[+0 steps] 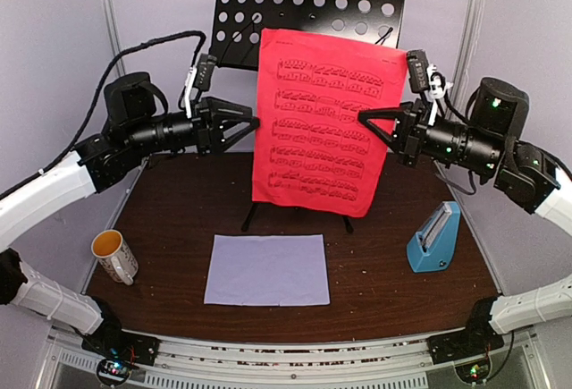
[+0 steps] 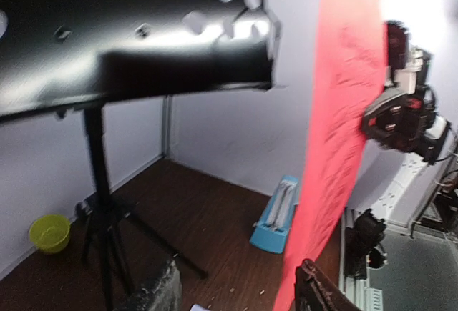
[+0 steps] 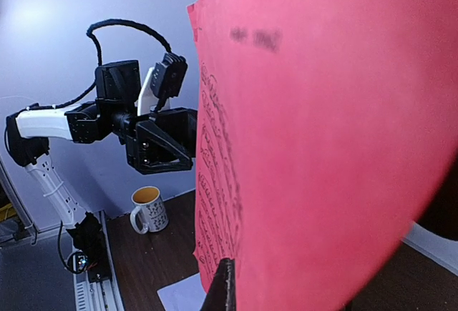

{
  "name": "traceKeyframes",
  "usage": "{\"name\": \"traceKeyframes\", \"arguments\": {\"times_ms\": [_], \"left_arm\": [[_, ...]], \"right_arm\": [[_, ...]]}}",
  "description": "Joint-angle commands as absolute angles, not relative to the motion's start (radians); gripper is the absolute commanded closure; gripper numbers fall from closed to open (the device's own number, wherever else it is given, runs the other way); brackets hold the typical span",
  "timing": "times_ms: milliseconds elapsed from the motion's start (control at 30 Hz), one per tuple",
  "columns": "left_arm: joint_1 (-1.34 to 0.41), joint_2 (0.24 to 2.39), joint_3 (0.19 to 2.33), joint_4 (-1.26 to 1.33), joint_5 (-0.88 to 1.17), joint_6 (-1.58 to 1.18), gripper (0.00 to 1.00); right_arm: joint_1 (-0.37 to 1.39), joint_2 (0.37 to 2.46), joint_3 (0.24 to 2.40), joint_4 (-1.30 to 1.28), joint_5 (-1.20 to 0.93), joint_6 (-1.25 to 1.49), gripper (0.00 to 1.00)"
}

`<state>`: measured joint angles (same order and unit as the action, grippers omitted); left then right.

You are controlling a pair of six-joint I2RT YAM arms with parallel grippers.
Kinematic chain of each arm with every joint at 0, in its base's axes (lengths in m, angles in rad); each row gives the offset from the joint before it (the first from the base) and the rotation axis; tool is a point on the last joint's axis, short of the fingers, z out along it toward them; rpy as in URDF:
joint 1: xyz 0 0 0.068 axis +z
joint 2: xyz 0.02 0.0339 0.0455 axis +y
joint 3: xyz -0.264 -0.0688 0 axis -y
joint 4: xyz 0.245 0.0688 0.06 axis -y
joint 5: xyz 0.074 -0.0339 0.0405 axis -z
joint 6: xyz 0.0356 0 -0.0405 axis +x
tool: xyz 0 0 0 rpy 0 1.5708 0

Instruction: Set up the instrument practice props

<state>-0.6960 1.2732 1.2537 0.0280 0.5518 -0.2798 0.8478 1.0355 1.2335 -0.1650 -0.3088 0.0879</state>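
The black perforated music stand stands at the back on its tripod. A red music sheet hangs upright in front of it, mostly below the desk. My right gripper is shut on the sheet's right edge; in the right wrist view one fingertip shows and the other is hidden behind the paper. My left gripper is open beside the sheet's left edge, with the red sheet close to its right finger. The blank white sheet lies flat near the front. The blue metronome stands at the right.
A white patterned mug stands at the front left. A small green bowl sits by the back wall beside the tripod legs. Grey walls close in the left, back and right sides of the table.
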Motion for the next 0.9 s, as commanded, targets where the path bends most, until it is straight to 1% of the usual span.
{"name": "traceKeyframes", "arguments": {"times_ms": [0, 133, 200, 367, 600, 733, 867], "left_arm": [[-0.612, 1.314, 1.207, -0.099, 0.447, -0.170, 0.43], [-0.606, 1.346, 1.098, 0.016, 0.398, -0.070, 0.42], [-0.604, 1.394, 1.065, 0.075, 0.378, -0.044, 0.40], [-0.603, 1.552, 1.088, 0.132, 0.396, 0.014, 0.38], [-0.603, 1.742, 1.168, 0.182, 0.339, 0.036, 0.37], [-0.605, 1.813, 1.203, 0.184, 0.349, 0.028, 0.42], [-0.608, 1.840, 1.199, 0.184, 0.350, 0.013, 0.53]], "right_arm": [[0.836, 0.976, 1.239, -0.290, -0.243, -0.001, 1.00], [0.833, 0.940, 1.231, -0.366, -0.222, -0.050, 1.00], [0.833, 0.930, 1.238, -0.400, -0.215, -0.065, 1.00], [0.834, 0.907, 1.250, -0.454, -0.197, -0.072, 1.00], [0.833, 0.887, 1.263, -0.478, -0.193, -0.054, 1.00], [0.833, 0.879, 1.272, -0.488, -0.188, -0.051, 1.00], [0.834, 0.876, 1.287, -0.492, -0.184, -0.056, 1.00]]}}
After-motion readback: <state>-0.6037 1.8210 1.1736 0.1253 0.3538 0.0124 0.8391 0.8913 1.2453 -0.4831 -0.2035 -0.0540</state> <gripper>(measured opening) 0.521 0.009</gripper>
